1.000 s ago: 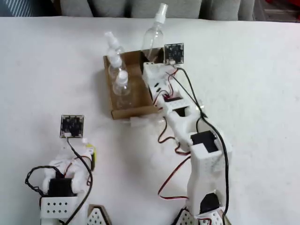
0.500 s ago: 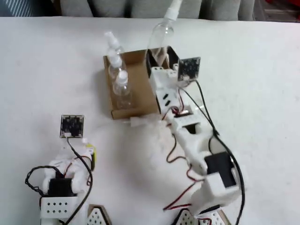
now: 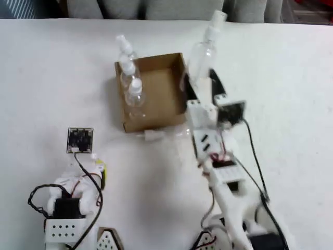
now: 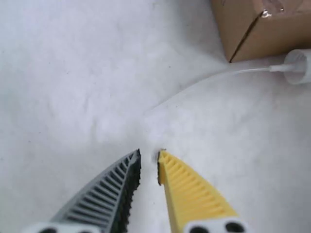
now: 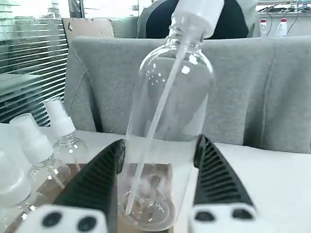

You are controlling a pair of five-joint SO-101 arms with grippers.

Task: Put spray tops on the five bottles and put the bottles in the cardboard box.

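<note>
My right gripper [image 3: 200,86] is shut on a clear bottle [image 3: 203,52] with a white spray top, held upright just off the right edge of the cardboard box [image 3: 156,107]. In the right wrist view the bottle [image 5: 170,111] stands between the black fingers [image 5: 104,179]. Three capped bottles [image 3: 129,70] stand along the box's left wall and also appear in the right wrist view [image 5: 60,128]. A loose spray top [image 3: 153,136] with its thin tube lies on the table by the box's near edge [image 4: 299,65]. My left gripper [image 4: 149,156] rests shut and empty above the bare table.
The left arm [image 3: 67,203] sits at the near left of the white table. The box's corner [image 4: 262,29] is ahead of the left gripper. Grey chair backs [image 5: 272,92] line the far side. The box's right half is bare.
My right arm has drawn back and swung right with the bottle, from over the box's far right corner to beside its right edge. The left arm has not moved.
</note>
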